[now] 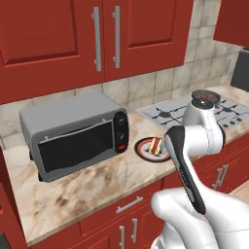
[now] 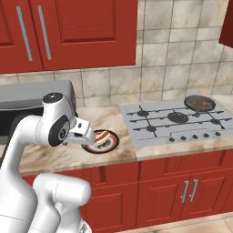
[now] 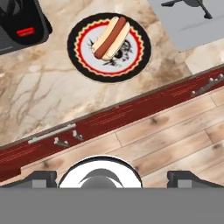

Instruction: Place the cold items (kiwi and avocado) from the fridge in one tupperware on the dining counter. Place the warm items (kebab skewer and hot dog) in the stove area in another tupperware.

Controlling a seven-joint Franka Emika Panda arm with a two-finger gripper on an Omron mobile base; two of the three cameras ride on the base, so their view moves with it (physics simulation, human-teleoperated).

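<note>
The hot dog (image 3: pixel 110 37) lies on a round patterned plate (image 3: pixel 83 61) at about twelve o'clock in the hand view, on the marble desk (image 3: pixel 39 100) between the toaster oven (image 1: pixel 73 133) and the stove (image 2: pixel 177 120). The gripper (image 3: pixel 109 175) hangs above the desk edge, jaws spread wide and holding nothing. That bun looks soft and light, likely squashy. I'd pinch across its middle, gently.
</note>
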